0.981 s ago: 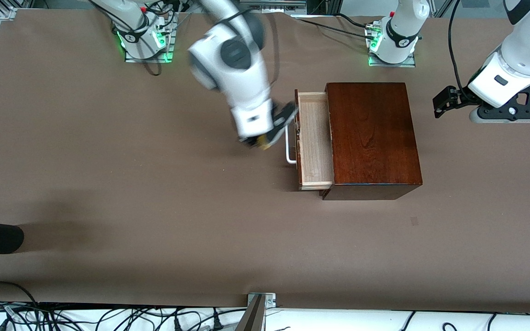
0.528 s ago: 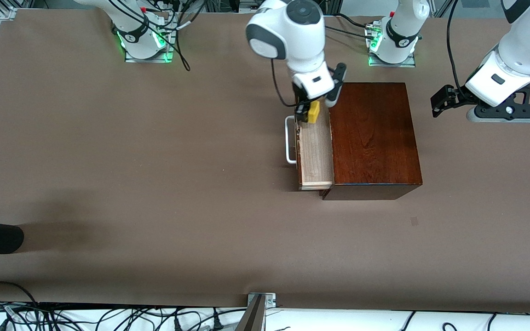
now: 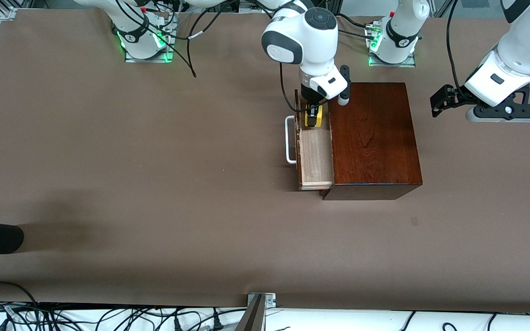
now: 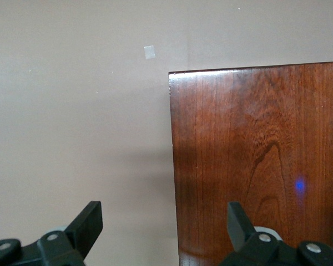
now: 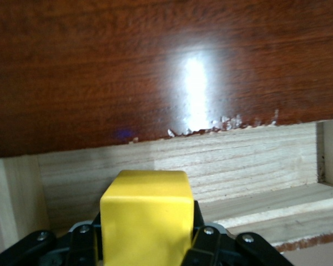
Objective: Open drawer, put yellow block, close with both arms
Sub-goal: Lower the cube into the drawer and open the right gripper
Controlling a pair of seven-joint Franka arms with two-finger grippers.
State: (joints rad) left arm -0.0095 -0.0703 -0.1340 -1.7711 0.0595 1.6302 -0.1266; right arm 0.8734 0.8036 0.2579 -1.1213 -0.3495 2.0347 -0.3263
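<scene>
The right gripper (image 3: 313, 116) hangs over the open drawer (image 3: 315, 158), its fingers (image 5: 208, 244) clamped on opposite faces of the yellow block (image 3: 313, 117); the grip takes the cube high on its sides, so most of it stands clear past the fingertips, probably so that it can be let go without the fingers touching the wood. In the right wrist view the yellow block (image 5: 146, 213) sits squarely between the fingers with the pale inner wall and floor of the drawer directly past it, and the glossy reddish-brown box (image 3: 373, 138) above that. The cube has no long axis to speak of; its faces look roughly square to the drawer walls. The drawer itself runs lengthwise toward the front camera, pulled out toward the right arm's end of the table, with its white bar handle (image 3: 289, 140) on the outer face and parallel to that length. The block is held over the end of the drawer that is farther from the front camera. The left gripper (image 4: 161, 227) waits off the box's other end, over bare table (image 3: 154, 184), fingers spread wide and holding nothing, probably parked there to stay clear until closing.
</scene>
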